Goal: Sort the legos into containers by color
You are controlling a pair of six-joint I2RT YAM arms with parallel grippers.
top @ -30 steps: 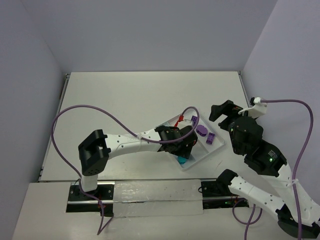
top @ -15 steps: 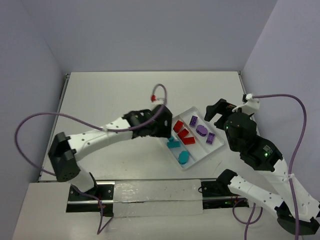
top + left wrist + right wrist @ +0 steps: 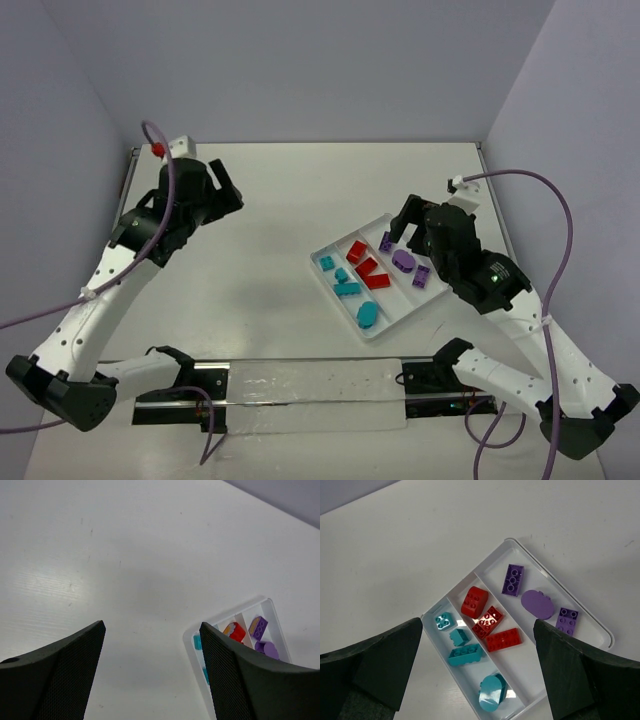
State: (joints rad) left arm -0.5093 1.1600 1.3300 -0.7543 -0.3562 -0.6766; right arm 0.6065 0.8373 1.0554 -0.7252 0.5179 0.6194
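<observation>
White worktop (image 3: 290, 190), bare over most of its surface

Left arm (image 3: 105, 290) runs up the left side. The left tool (image 3: 151, 630) hangs over the far-left part of the worktop, well apart from the tray. Its fingers are spread wide with nothing between them

Right arm (image 3: 520, 310) rises from the near right. The right tool (image 3: 478, 625) hovers above the tray, fingers spread wide and empty, not touching any brick

Thin purple cable (image 3: 540, 215) loops off each wrist

White tray (image 3: 522, 667) lies right of centre on the worktop, set on a diagonal. It has three long parallel compartments, and every lego in view lies inside it, one colour to a compartment

- Compartment toward the left arm: four teal pieces. These are the teal oval brick (image 3: 491, 693) at the near end, then the long teal brick (image 3: 465, 655), a small teal brick (image 3: 459, 637) and a teal square brick (image 3: 442, 621) at the far end
- Middle compartment: three red pieces close together. The long red brick (image 3: 503, 639) and red studded block (image 3: 487, 621) touch or nearly touch, with the rounded red brick (image 3: 474, 601) beyond them
- Outer compartment, nearest the right arm: three purple pieces spaced apart. These are the purple rectangular brick (image 3: 512, 578), purple oval brick (image 3: 538, 604) and small purple brick (image 3: 567, 620)
</observation>
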